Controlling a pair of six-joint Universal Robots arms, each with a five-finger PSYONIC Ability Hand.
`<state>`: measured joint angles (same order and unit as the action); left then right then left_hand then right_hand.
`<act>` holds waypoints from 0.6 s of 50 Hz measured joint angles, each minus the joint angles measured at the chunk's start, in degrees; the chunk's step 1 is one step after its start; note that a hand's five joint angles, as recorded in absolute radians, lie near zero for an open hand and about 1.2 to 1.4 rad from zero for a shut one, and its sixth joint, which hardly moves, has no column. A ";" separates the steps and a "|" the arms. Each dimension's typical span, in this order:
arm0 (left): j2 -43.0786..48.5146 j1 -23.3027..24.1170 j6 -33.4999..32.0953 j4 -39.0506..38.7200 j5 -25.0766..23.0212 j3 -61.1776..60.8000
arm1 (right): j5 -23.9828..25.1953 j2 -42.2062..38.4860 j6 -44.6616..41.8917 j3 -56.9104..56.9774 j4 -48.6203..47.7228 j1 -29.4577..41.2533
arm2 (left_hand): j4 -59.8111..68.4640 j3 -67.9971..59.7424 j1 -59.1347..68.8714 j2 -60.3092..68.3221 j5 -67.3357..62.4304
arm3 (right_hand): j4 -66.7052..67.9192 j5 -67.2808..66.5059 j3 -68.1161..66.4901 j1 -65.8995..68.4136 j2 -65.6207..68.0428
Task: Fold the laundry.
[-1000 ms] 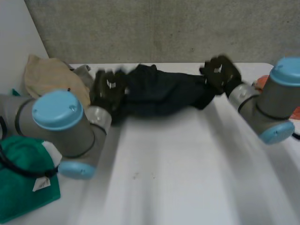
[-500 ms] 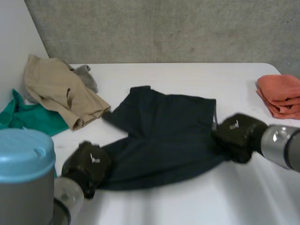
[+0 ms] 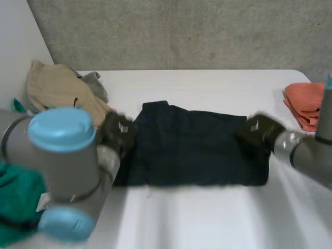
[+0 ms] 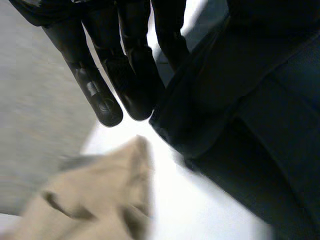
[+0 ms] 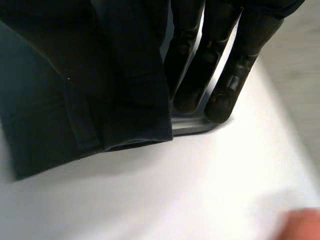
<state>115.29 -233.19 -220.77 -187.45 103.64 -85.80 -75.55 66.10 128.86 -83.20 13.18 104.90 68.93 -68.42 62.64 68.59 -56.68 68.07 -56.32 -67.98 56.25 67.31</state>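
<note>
A dark navy garment (image 3: 192, 150) hangs from my hands as a wide rectangle over the middle of the white table (image 3: 207, 218). My left hand (image 3: 118, 132) is at its left edge. In the left wrist view, the straight fingers (image 4: 107, 75) pinch a fold of the dark cloth (image 4: 240, 100), which rises up to the palm. My right hand (image 3: 259, 129) is at the garment's far right corner. In the right wrist view, its fingers (image 5: 220, 60) lie along the cloth's edge (image 5: 75, 75), which runs up into the hand.
A beige garment (image 3: 57, 88) and a grey cloth (image 3: 93, 80) are piled at the far left, close to my left hand (image 4: 100, 200). Green cloth (image 3: 15, 197) lies at the near left. A folded orange cloth (image 3: 308, 104) sits at the right edge.
Both hands moved from the near side back toward the far side with the garment's edge. The spread, slanted garment now hangs from my hands as a rough rectangle.
</note>
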 measured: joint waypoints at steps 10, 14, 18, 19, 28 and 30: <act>9.20 -4.57 -5.84 -22.90 -4.77 28.29 | -3.40 -3.36 5.79 20.11 -35.37 1.22 | 0.00 -0.09 0.00 0.00 0.00 | 0.00 0.00 0.00 0.00 0.00; 8.71 -5.02 -5.03 -31.93 -7.96 33.76 | -3.48 -1.57 8.39 22.06 -49.69 1.82 | 0.01 -0.09 0.00 0.00 -0.37 | 0.00 -0.07 0.00 0.00 0.00; 7.83 -5.11 -3.55 -35.26 -9.10 35.50 | -3.49 -0.69 10.16 23.49 -54.55 2.11 | 0.01 -0.09 0.00 0.00 -0.60 | 0.01 -0.40 0.00 0.00 0.00; 7.40 -5.08 -2.56 -35.44 -9.16 35.15 | -3.50 -0.60 10.72 24.14 -54.41 2.22 | 0.01 -0.09 0.00 0.00 -0.60 | 0.01 -0.53 -0.06 0.00 0.00; 5.96 -4.85 0.58 -32.54 -8.19 23.87 | -3.45 -4.26 11.26 21.68 -44.60 2.28 | 0.01 -0.09 0.00 0.00 -0.60 | 0.01 -0.61 -0.44 0.01 0.00; 6.09 -4.63 0.75 -32.16 -8.09 20.81 | -3.35 -5.37 11.15 19.91 -43.26 2.28 | 0.01 -0.09 0.00 0.00 -0.60 | 0.01 -0.61 -0.44 0.00 0.00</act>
<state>121.37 -237.83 -220.03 -219.61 95.56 -64.99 -78.90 60.74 140.01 -63.28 -30.07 107.18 68.94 -68.51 62.64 68.59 -57.28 68.09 -56.92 -68.43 56.25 67.32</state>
